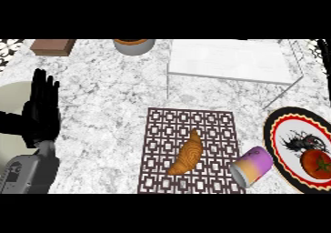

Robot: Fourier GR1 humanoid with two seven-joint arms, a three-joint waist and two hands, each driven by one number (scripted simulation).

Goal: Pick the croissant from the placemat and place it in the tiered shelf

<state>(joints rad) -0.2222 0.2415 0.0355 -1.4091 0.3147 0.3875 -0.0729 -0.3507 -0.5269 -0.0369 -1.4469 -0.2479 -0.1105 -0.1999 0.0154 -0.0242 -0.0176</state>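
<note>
A golden-brown croissant lies on the dark patterned placemat, slightly right of the counter's middle and near its front edge. The tiered shelf, white with thin metal legs, stands at the back right. My left hand shows at the far left, fingers straight and pointing up, well apart from the croissant and holding nothing. My right hand shows partly at the far right edge of the head view.
A purple-and-white can lies on its side at the placemat's right corner. A red-rimmed plate with a tomato sits at the right edge. At the back stand a brown block and a grey bowl.
</note>
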